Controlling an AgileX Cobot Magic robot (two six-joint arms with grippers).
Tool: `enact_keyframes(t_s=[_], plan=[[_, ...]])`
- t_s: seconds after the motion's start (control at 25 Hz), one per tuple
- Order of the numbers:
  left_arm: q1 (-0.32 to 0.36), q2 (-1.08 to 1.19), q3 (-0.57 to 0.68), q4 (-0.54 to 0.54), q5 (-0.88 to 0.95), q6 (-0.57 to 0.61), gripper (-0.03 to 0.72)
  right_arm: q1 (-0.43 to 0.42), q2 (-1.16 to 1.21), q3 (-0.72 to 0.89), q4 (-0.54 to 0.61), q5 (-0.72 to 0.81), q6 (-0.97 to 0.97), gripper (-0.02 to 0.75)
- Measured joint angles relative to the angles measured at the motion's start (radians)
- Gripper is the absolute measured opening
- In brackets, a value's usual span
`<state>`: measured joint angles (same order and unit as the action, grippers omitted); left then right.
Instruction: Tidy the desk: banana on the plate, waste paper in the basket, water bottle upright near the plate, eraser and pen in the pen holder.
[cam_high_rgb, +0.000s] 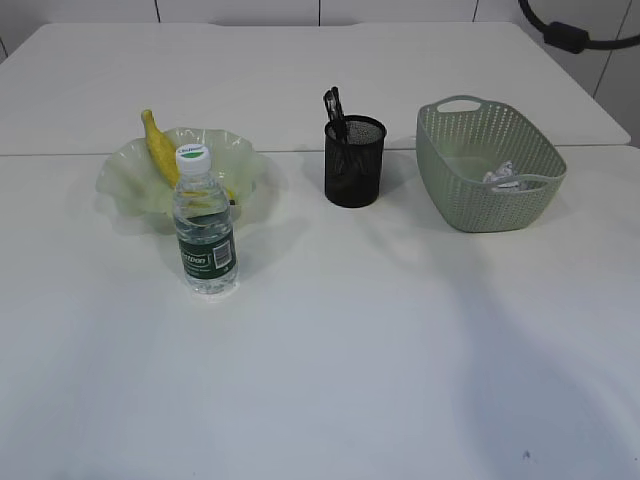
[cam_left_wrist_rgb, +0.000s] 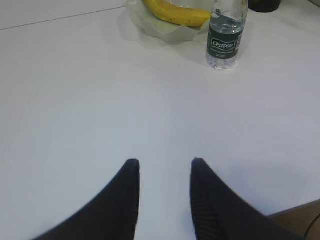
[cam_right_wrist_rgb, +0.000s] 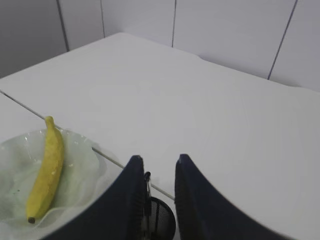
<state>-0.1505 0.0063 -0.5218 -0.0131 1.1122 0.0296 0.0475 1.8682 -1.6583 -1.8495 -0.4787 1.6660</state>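
Two grippers, left gripper (cam_left_wrist_rgb: 162, 165) and right gripper (cam_right_wrist_rgb: 157, 162), stand partly open and empty. Banana (cam_high_rgb: 160, 148) lies on the plate (cam_high_rgb: 125, 180), partly hidden behind the upright water bottle (cam_high_rgb: 205, 225). Crumpled waste paper (cam_high_rgb: 500, 175) sits in the basket (cam_high_rgb: 490, 165); the pen (cam_high_rgb: 335, 110) protrudes from the pen holder (cam_high_rgb: 354, 165), eraser not discernible.

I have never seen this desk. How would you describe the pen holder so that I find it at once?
Look at the white table and find the middle of the three things in the back row. Between the pale green plate on the left and the green basket on the right stands the pen holder. It is the only black thing: a small round mesh cup with a dark pen sticking out.
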Motion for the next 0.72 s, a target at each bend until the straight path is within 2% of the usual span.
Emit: enact_keyframes(t_s=[0.72], plan=[[0.000, 0.000, 0.000, 0.000, 0.000, 0.000, 0.239, -0.002, -0.247, 0.378, 0.000, 0.091, -0.123, 0.167]])
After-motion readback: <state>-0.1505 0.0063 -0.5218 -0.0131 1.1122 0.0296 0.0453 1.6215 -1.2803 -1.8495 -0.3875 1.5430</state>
